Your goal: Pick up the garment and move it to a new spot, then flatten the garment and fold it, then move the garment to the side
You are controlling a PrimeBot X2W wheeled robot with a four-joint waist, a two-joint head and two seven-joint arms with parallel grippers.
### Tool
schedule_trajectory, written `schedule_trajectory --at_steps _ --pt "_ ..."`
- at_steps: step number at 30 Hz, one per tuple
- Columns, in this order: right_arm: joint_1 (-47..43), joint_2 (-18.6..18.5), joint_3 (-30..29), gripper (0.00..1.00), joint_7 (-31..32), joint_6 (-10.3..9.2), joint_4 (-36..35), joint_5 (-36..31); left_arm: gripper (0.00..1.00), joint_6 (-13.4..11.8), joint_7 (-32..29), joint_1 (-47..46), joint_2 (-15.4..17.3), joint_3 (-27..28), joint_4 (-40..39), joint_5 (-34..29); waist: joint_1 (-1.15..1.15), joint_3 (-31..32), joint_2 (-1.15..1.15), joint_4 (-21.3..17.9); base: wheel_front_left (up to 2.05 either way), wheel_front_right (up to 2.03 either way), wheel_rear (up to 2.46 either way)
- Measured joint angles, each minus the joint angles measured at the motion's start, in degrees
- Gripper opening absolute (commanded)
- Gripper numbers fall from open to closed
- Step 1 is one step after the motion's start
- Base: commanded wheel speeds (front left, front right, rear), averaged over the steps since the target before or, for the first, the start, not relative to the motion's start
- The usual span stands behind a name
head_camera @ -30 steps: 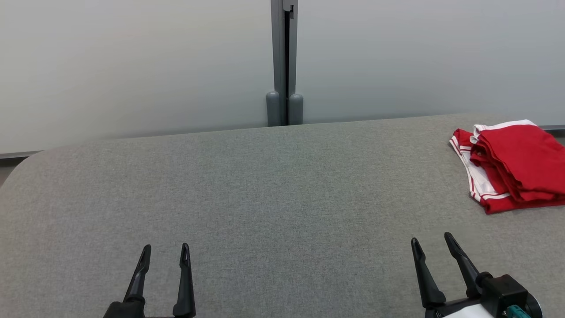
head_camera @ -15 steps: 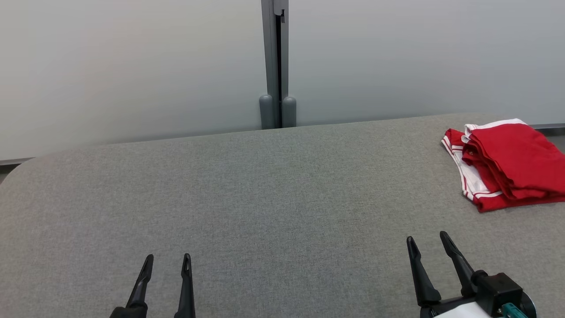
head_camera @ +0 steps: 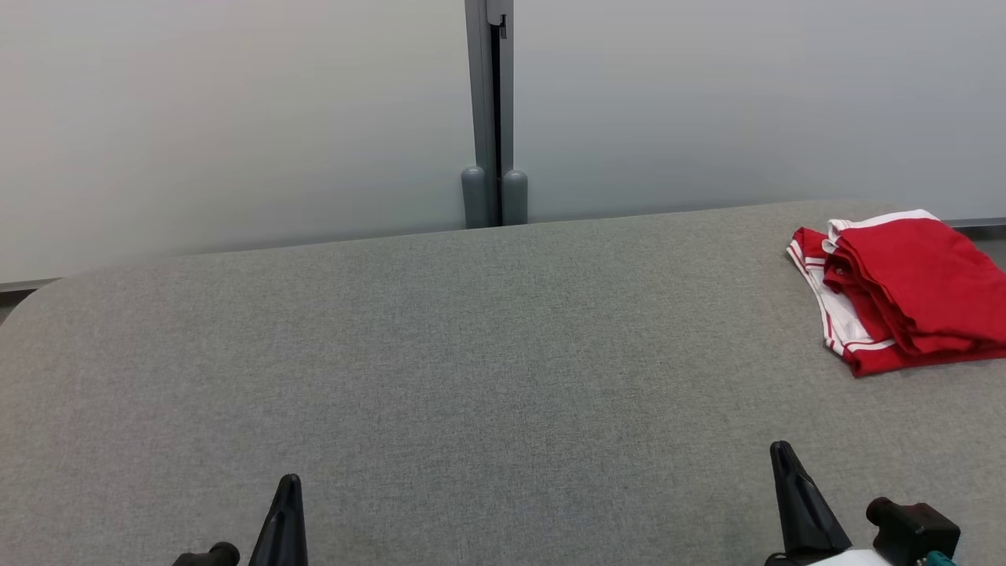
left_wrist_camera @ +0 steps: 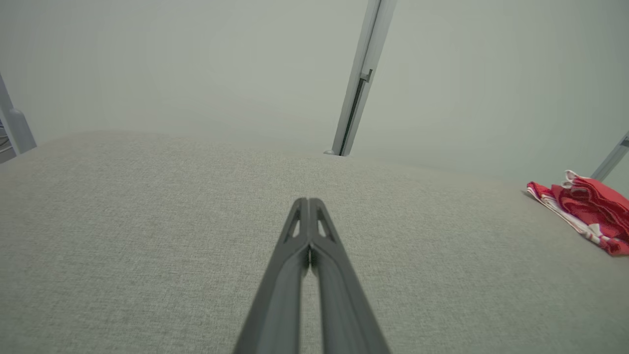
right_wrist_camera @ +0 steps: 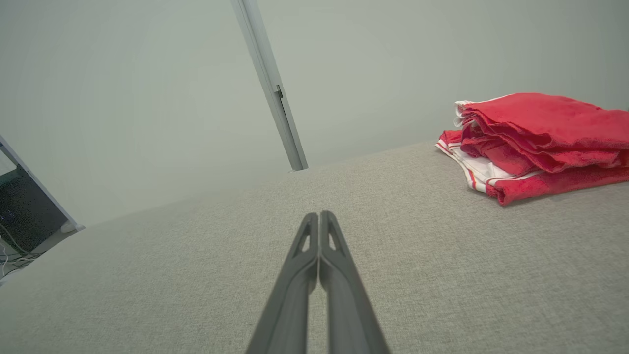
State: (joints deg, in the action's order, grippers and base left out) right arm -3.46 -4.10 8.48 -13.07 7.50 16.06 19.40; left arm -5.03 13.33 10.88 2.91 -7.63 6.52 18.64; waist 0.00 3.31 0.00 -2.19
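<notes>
1. Head view: the red garment (head_camera: 904,291) with white trim lies in a folded stack at about 2 o'clock, on the far right part of the grey padded table (head_camera: 471,354), with its right end cut off by the edge of the picture.
2. The left gripper (head_camera: 288,483) sits at 7 o'clock and the right gripper (head_camera: 783,452) at 5 o'clock. Both are low over the near edge of the table and well apart from the garment.
3. Each wrist view shows its own two fingers pressed together at the tips with nothing between them, so both tools are empty.
4. Progress, as I judge it: the garment is already folded in layers and set off to the side, so the pick-up, flattening, folding and final move all look done. The middle of the table is bare, and I see no step left to do.
5. Against the earlier pictures: half a second ago both pairs of fingers stood spread; now they are closed, and they sit lower in the head view, which shows less of each.
6. The garment lies where it did on the table. The slight sideways shift of the grey post (head_camera: 487,118) at 12 o'clock since a second ago comes from the camera, not from the things.
</notes>
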Motion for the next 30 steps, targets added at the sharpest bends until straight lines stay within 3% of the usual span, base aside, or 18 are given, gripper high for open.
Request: schedule_trajectory --at_steps 30 --pt "3.5 -0.3 -4.3 0.00 6.1 -0.01 -0.5 28.0 0.00 4.6 -5.8 -6.2 1.4 3.1 3.2 28.9 0.00 -0.9 0.00 0.6 0.00 0.00 0.00"
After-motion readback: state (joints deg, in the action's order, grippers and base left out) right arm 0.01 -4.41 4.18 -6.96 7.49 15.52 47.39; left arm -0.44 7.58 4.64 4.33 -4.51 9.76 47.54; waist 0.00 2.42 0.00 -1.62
